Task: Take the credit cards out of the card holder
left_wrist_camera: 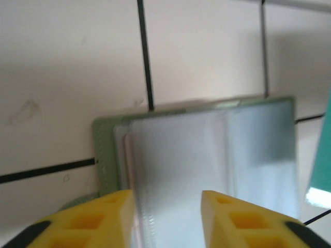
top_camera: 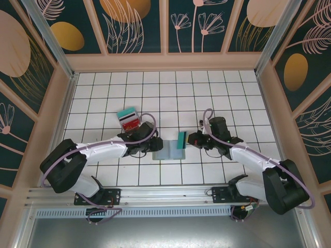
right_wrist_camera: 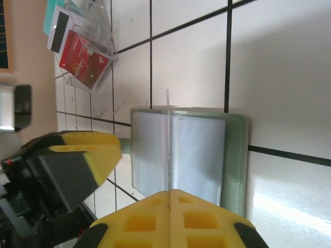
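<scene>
The card holder [top_camera: 166, 153] lies open and flat on the tiles between my two grippers, blue-grey sleeves up [right_wrist_camera: 199, 150]. My right gripper [top_camera: 187, 139] is shut on a teal credit card [top_camera: 182, 139], held upright over the holder's right half. In the right wrist view the card is a thin edge [right_wrist_camera: 167, 119] rising from the closed fingers [right_wrist_camera: 169, 194]. My left gripper [top_camera: 151, 146] stands open over the holder's left edge [left_wrist_camera: 207, 150], its yellow fingers [left_wrist_camera: 166, 206] apart above the sleeves. The teal card [left_wrist_camera: 320, 155] hangs at the right of the left wrist view.
A clear plastic stand [right_wrist_camera: 98, 31] at the back left holds a teal card [top_camera: 126, 113] and a red card [top_camera: 130, 123]. Wooden walls enclose the white tiled floor [top_camera: 170, 93]. The arm bases sit at the near metal rail [top_camera: 165, 194].
</scene>
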Robot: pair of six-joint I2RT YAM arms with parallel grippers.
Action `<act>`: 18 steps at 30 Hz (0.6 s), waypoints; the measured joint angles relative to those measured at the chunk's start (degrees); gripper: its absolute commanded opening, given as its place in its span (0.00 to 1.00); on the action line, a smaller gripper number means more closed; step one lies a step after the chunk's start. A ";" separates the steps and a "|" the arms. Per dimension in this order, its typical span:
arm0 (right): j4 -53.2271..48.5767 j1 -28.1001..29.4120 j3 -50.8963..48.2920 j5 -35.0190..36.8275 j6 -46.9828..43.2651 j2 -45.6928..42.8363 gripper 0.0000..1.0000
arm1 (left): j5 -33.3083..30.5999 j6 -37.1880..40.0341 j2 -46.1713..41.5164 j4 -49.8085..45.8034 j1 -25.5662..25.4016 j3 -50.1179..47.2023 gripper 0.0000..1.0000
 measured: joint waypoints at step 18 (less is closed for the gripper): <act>10.29 -3.50 4.31 -13.03 4.39 -2.32 0.00 | 20.46 -11.43 -7.52 17.86 10.97 -0.66 0.31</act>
